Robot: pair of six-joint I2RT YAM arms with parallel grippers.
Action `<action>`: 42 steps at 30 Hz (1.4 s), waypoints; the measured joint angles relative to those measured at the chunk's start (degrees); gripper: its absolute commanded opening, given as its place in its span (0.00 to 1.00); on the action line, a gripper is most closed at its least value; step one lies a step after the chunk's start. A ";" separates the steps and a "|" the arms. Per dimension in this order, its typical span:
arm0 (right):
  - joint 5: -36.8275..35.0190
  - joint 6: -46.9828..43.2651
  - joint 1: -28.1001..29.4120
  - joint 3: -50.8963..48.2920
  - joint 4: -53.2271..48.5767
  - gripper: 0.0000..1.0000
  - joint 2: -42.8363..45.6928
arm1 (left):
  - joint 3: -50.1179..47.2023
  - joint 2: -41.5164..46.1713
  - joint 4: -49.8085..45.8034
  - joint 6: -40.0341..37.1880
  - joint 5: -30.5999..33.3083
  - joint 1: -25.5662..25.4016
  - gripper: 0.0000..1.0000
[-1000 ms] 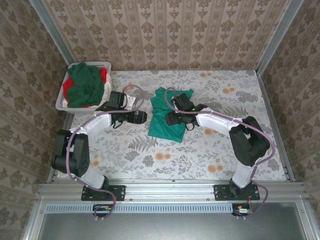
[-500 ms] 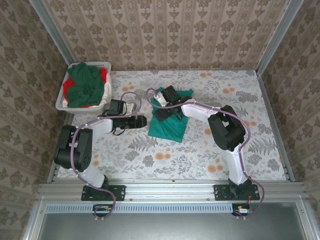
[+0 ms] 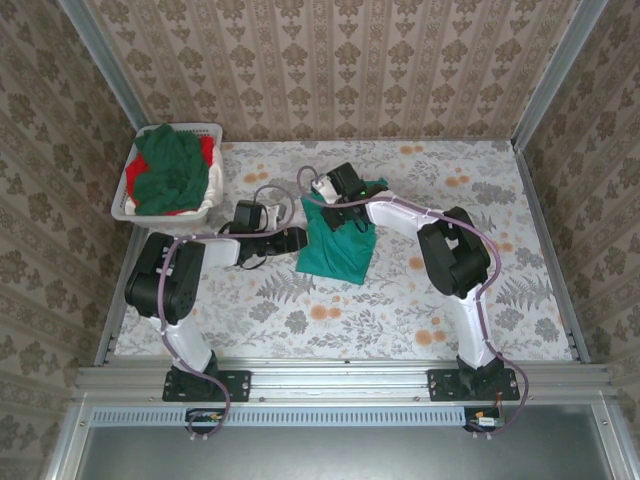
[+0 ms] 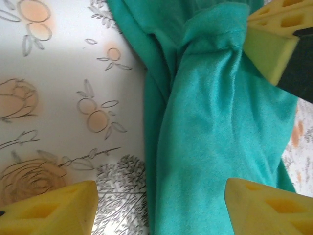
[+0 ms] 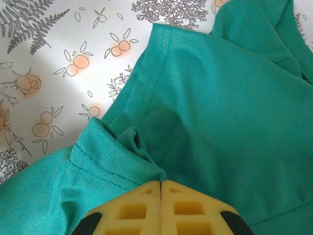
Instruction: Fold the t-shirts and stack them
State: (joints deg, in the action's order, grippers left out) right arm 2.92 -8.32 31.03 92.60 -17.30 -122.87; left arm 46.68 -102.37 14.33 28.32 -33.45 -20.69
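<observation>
At the far left corner of the desk [image 3: 450, 300] a white slatted basket [image 3: 190, 127] holds a dark green t-shirt [image 3: 170, 165] heaped over a red t-shirt [image 3: 207, 152]. Both are crumpled and unfolded.

To the right of the basket, the left gripper [image 4: 161, 196] has slid rightward along the desk over the last second. It now lies low with its yellow pads wide apart, straddling the left edge of the teal t-shirt [image 3: 340, 250] and holding nothing.

The teal t-shirt lies toward the far edge, about midway between the left and right edges. It forms a long, narrow shape that looks already doubled lengthwise.

In the same second the right arm has swung from the middle of the teal t-shirt to its far left part. The right gripper [image 5: 160, 182] is pinched fully closed on a bunched, hemmed fold of teal cloth there, close to the left gripper.

Both grippers converging on one side suggests the next fold is being set up. The right has its hold and the left is placed to take the edge beside it.

I judge the task early: one shirt mid-fold, two waiting, no stack begun.

The desk is covered in a white cloth printed with grey ferns and orange blossoms. Beige damask wallpaper [image 3: 330, 70] lines the three walls, and a metal rail [image 3: 340, 372] at the near edge carries the arm bases.
</observation>
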 measured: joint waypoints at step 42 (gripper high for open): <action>-7.30 27.63 -6.03 -21.51 -1.88 0.08 11.91 | -11.15 2.67 6.91 -0.83 -5.01 -8.37 0.06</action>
State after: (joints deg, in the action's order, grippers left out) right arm -4.38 19.31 24.99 71.09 -19.18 -110.96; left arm 35.53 -99.70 21.23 27.49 -38.46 -29.06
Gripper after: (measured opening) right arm 0.095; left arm 0.085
